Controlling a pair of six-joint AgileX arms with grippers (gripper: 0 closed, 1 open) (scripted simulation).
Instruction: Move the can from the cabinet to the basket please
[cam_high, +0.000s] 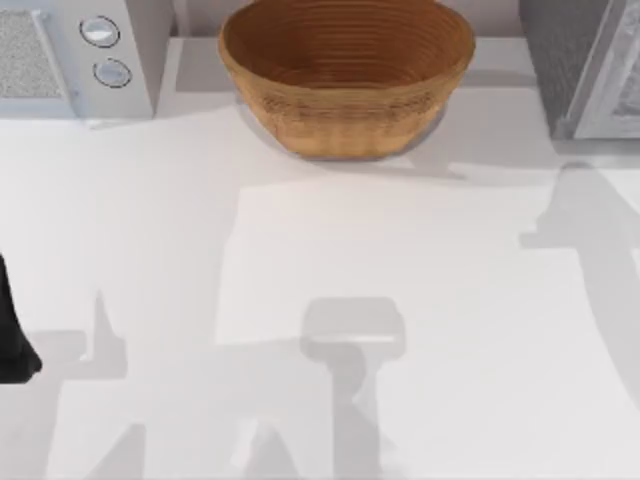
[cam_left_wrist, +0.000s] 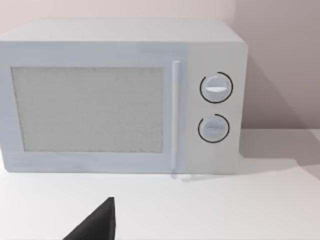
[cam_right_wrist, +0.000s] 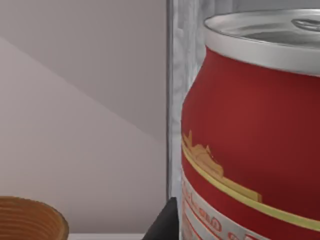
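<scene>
The can (cam_right_wrist: 250, 135) sits super close to the right wrist camera, red sides with a gold band and a silver top with the pull tab just peeking in at the upper right of that frame. It stands upright against a grey speckled edge of the cabinet (cam_right_wrist: 186, 60) right behind it. A dark tip of the right gripper (cam_right_wrist: 164, 225) pokes up at the bottom of that frame, just beside the can's lower side, but I honestly can't tell how far apart the fingers are or whether they've got hold of the can. The basket (cam_high: 345, 70) is at the top middle of the top view, sitting on the white table (cam_high: 400, 300), and its rim also shows in the lower left corner of the right wrist view. In the top view the cabinet is at the upper right corner and a white microwave (cam_high: 70, 55) with two round knobs is at the upper left. The left arm (cam_high: 12, 335) is parked at the left edge of the top view; its wrist camera looks straight at the microwave, with one dark finger tip at the bottom, so no telling its opening either.
</scene>
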